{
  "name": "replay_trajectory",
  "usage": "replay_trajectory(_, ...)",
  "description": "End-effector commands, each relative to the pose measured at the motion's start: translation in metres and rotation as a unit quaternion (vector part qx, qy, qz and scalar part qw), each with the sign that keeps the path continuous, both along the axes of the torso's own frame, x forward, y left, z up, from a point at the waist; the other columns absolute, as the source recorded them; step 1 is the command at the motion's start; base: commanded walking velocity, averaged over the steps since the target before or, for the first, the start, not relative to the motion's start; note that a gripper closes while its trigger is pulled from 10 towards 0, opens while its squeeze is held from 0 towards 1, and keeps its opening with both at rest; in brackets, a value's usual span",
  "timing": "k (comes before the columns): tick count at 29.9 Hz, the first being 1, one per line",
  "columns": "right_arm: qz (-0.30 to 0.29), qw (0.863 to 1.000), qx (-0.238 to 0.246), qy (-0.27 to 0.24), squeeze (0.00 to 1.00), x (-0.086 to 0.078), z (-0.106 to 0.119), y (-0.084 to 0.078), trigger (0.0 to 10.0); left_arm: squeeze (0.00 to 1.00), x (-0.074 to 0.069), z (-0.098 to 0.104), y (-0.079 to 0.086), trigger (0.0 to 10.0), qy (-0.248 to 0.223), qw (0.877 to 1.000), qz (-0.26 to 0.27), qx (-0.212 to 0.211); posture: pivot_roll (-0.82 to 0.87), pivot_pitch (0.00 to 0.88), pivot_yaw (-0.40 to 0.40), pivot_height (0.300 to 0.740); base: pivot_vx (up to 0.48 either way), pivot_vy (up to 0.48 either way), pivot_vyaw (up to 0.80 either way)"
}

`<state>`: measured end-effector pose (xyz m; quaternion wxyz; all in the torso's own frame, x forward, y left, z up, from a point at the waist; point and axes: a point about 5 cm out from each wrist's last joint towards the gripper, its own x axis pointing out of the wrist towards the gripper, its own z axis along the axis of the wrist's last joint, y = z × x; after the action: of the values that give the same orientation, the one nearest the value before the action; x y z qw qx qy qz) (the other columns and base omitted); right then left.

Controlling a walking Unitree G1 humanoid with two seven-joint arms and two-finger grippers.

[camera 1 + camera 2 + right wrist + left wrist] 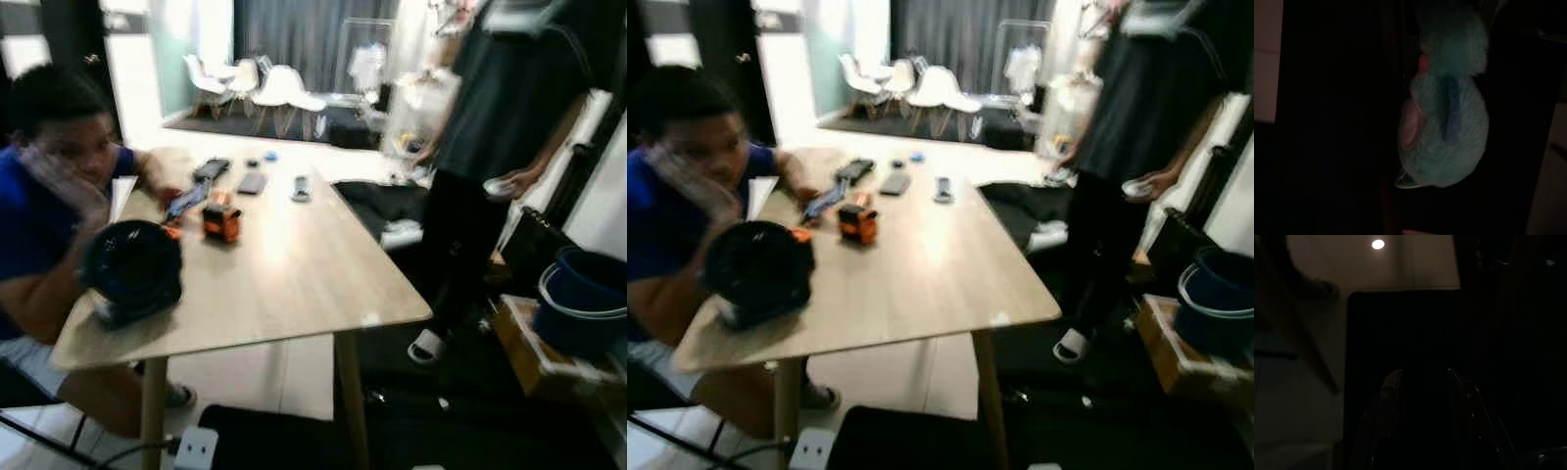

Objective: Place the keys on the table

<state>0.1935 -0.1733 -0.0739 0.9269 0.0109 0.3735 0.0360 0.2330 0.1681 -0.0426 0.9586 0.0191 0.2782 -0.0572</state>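
Observation:
A fluffy teal plush charm [1447, 105] of the keys hangs close before the right wrist camera, over a dark floor, with a small pale bit at its lower end; my right gripper holds it. The light wooden table [294, 279] stands ahead, its near corner closest to me. In the dark left wrist view my left gripper [1422, 382] shows two black fingers [1388, 396] standing apart with nothing between them.
A seated person in blue [44, 211] leans on the table's left side beside a round black object [132, 269]. An orange-black tape measure [222, 221], phones [252, 183] and a remote [301, 188] lie farther back. A person [500, 127] stands right; a blue bucket [583, 294] sits beyond.

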Motion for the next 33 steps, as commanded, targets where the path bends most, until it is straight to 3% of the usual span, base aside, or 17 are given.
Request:
replay_trajectory(1, -0.008, 1.000, -0.001, 0.000, 0.00, -0.0003, 0.0002, -0.0041, 10.0, 0.00, -0.0024, -0.0014, -0.0003, 10.0, 0.002, 1.000, -0.002, 0.000, 0.07, 0.027, -0.017, 0.740, 0.000, 0.000, 0.00)
replay_trajectory(33, 0.000, 1.000, 0.000, -0.005, 0.00, 0.0005, 0.0008, -0.0015, 10.0, 0.00, -0.0021, -0.0010, 0.0019, 10.0, -0.001, 1.000, 0.008, 0.005, 0.07, 0.023, -0.013, 0.740, 0.000, 0.000, 0.00)
